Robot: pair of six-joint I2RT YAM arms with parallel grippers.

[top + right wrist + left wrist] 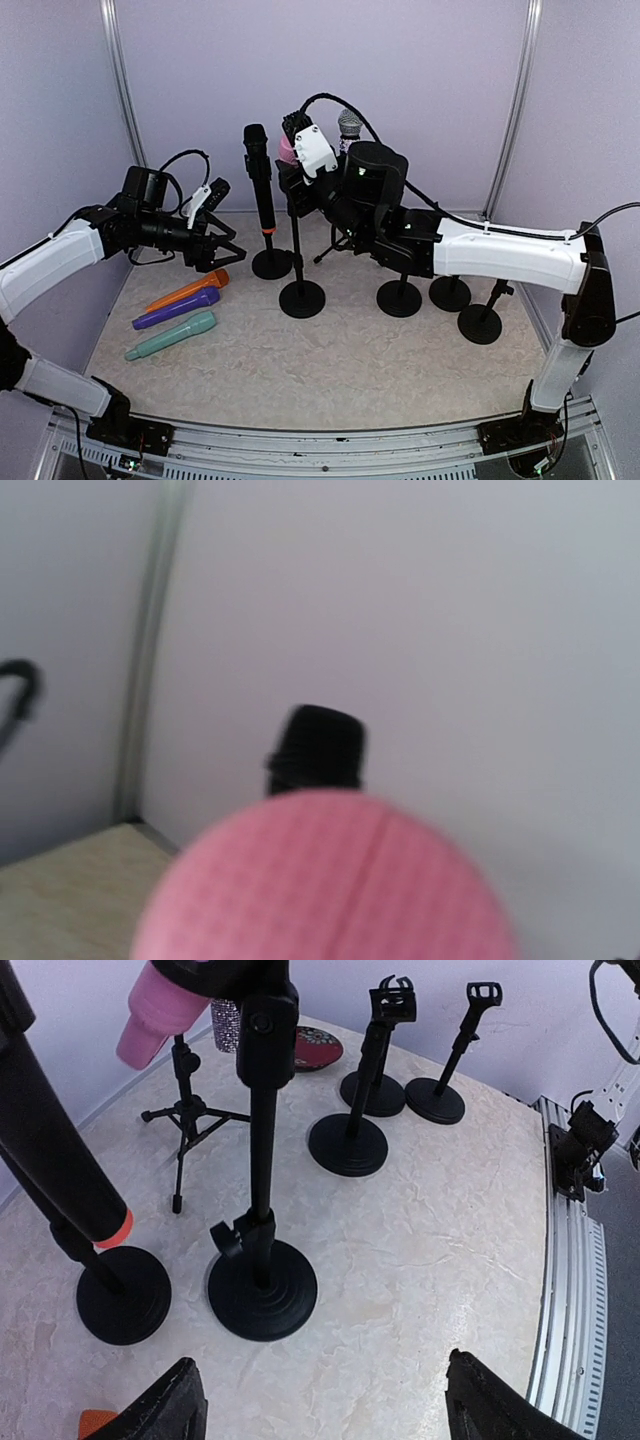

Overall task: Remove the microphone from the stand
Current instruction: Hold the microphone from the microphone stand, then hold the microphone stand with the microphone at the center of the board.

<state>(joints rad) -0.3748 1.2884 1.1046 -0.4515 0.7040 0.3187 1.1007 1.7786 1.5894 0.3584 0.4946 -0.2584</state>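
Microphone (pixel 287 150), pink plastic with a rounded mesh head, clipped at the top of a black round-based stand (pixel 302 298) toward the middle of the far edge of the pale marbled table (pixel 330 380). Slanted in the clip rather than plumb, to go by the left wrist view.

Bracketed by the right gripper (pixel 296 150), extended in from the table's right side at clip height, black fingers below the pink. Cannot tell whether clamped on the microphone or merely set around it: no clear sight of pads meeting plastic. By far the nearer pincer; left gripper (pixel 215 255) well apart toward the left edge, spread wide, holding nothing.

Probably calls for a pull up and out along the slanted axis, clear of the clip, with the stand's base left flat.

From overhead: mostly arm and wrist, only a sliver of pink. From the left wrist: microphone (pixel 155 1010) seen from below, stand (pixel 262 1280) down to its base, own fingertips (pixel 170 1410) far apart at the bottom. From the right wrist: blurred pink dome of the microphone (pixel 330 880) filling the lower frame, very close, no fingers visible.
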